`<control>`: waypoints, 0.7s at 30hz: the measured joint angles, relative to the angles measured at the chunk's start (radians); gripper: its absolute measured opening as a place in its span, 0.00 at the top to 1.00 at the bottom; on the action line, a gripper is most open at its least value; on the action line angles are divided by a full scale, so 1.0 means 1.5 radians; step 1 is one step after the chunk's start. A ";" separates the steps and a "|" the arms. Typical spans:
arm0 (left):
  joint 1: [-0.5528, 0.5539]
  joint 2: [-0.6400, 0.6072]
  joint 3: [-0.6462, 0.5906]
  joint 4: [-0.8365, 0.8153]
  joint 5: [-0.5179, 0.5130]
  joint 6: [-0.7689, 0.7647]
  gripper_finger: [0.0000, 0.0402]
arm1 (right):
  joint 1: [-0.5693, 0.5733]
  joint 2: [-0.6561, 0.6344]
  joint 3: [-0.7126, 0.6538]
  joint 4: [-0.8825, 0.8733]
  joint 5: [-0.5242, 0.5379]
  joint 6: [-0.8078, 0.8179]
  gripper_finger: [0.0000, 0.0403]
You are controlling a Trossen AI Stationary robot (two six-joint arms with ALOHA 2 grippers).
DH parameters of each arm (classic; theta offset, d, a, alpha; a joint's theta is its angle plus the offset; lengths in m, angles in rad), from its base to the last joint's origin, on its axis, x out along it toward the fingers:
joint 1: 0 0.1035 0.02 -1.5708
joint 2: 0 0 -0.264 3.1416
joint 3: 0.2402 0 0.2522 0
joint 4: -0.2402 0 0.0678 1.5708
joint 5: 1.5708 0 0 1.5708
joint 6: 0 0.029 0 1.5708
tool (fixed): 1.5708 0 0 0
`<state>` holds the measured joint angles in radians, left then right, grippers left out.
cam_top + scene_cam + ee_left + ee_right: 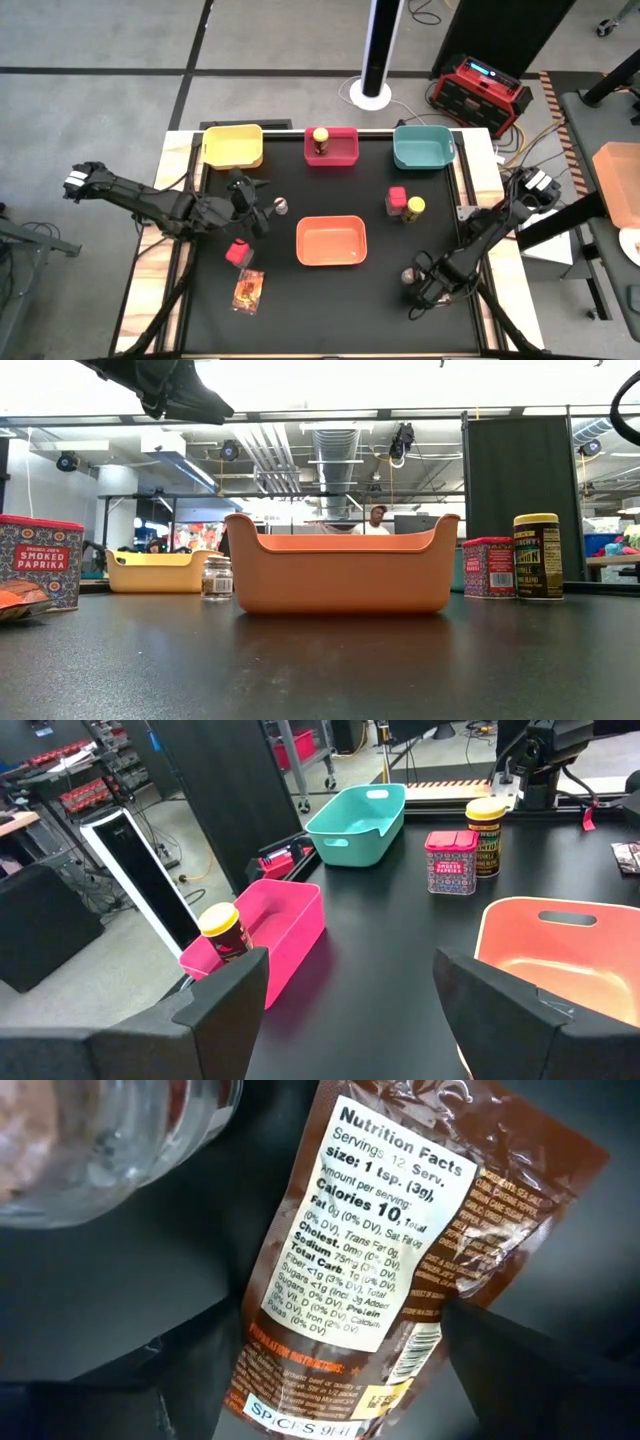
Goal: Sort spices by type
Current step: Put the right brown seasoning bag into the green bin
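Note:
My left gripper point(250, 212) hangs open above the table, left of a clear shaker point(281, 206) that stands upright; the low view shows the gripper point(165, 388) raised high. A red tub point(238, 252) and an orange-brown packet point(247, 290) lie nearer me. One yellow-lidded jar point(320, 138) stands in the red tray point(345, 150). A second red tub point(397, 200) and jar point(415, 208) stand together right of centre. My right gripper point(425, 287) is low at the near right and open. A printed packet point(380, 1250) lies between its fingers, with a second shaker point(110, 1150) beside it. My right gripper point(340, 1345) comes down from above over the packet's lower end point(320, 1380), with one finger point(190, 1380) at each long edge. I cannot tell whether the fingers touch it. The packet lies flat on the table, label side up.
An orange tray point(331, 262) sits mid-table between the arms. A yellow tray point(233, 158) and a teal tray point(423, 160) flank the red tray along the far edge. A red case point(480, 90) and a white post point(375, 60) stand on the floor beyond.

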<state>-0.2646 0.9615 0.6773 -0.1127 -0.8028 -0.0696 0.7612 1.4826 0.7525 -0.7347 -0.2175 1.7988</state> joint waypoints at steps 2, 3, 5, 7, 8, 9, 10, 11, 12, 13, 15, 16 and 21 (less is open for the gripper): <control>0.000 0.000 0.000 0.000 0.000 0.000 0.33 | 0.000 0.001 0.000 0.001 0.000 -0.003 0.22; 0.000 0.000 0.000 0.000 0.000 0.000 0.33 | 0.000 0.000 0.000 0.002 0.000 -0.005 0.23; 0.000 0.000 0.000 0.000 0.000 0.000 0.34 | 0.000 -0.003 0.000 0.003 0.000 -0.006 0.26; 0.000 0.000 0.000 0.000 0.000 0.000 0.34 | 0.000 -0.008 -0.001 0.005 0.000 -0.007 0.29; 0.000 0.000 0.000 0.000 0.000 0.000 0.34 | 0.000 -0.010 -0.002 0.005 0.000 -0.007 0.30; 0.000 0.000 0.000 0.000 0.000 0.000 0.34 | 0.000 -0.012 -0.002 0.005 -0.001 -0.007 0.32; 0.000 0.000 0.000 0.000 0.000 0.000 0.34 | 0.001 -0.014 -0.002 0.006 0.000 -0.007 0.34; 0.000 0.000 0.000 0.000 0.000 0.000 0.34 | 0.001 -0.016 -0.003 0.007 0.000 -0.007 0.36; 0.000 0.000 0.000 0.000 0.000 0.000 0.34 | 0.001 -0.018 -0.003 0.007 0.000 -0.007 0.38; 0.000 0.000 0.000 0.000 0.000 0.000 0.34 | 0.001 -0.019 -0.003 0.008 0.000 -0.007 0.40; 0.000 0.000 0.000 0.000 0.000 0.000 0.34 | 0.001 -0.022 -0.003 0.008 0.000 -0.007 0.44; 0.000 0.000 0.000 0.000 0.000 0.000 0.34 | 0.001 -0.022 -0.003 0.008 0.000 -0.007 0.47; 0.000 0.000 0.000 0.000 0.000 0.000 0.34 | 0.001 -0.023 -0.003 0.008 -0.010 -0.010 0.57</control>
<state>-0.2646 0.9615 0.6773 -0.1127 -0.8028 -0.0696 0.7620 1.4483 0.7486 -0.7235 -0.2323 1.7830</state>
